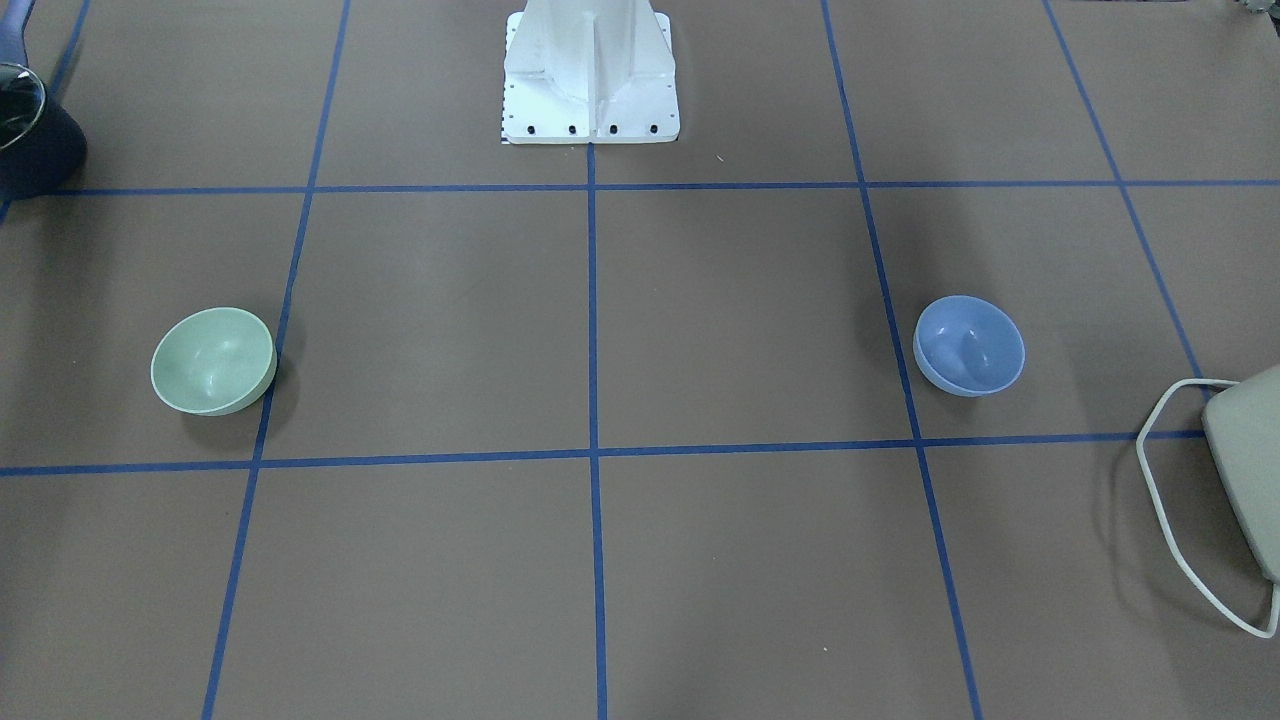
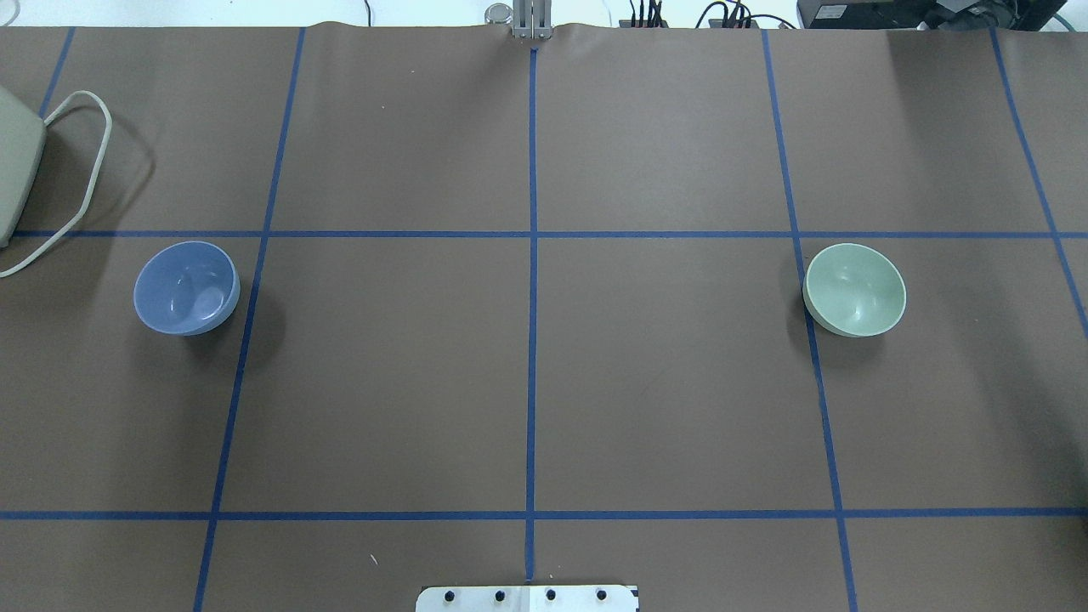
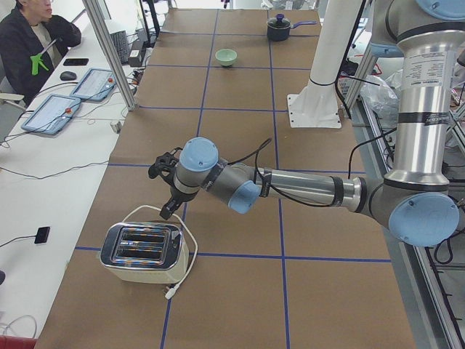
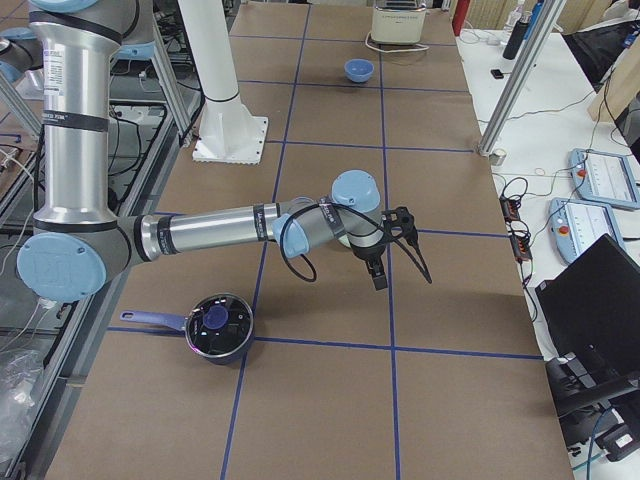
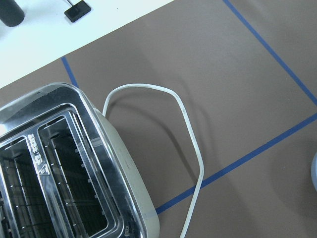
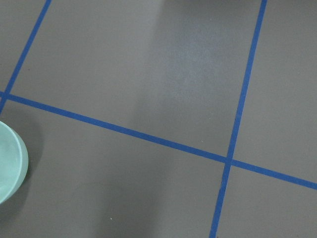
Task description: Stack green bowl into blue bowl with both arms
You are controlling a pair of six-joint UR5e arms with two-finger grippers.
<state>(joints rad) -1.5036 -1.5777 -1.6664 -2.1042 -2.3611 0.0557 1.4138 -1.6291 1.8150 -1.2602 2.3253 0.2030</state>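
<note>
Mint-green bowl (image 2: 855, 290), periwinkle bowl (image 2: 186, 287), brown blue-gridded table (image 2: 663, 382).

1 bowl (image 2: 185, 287) lies left, near the toaster (image 2: 13, 170); the other bowl (image 2: 854, 289) right.

A toaster (image 5: 74, 173) w/ two chrome slots is seen lower left on the brown surface (image 5: 198, 64). A white cord (image 5: 190, 134) is looped beside it, across a blue tape line (image 5: 247, 156). A sliver of the blue bowl (image 5: 314, 173) is cut off at right edge.
</note>
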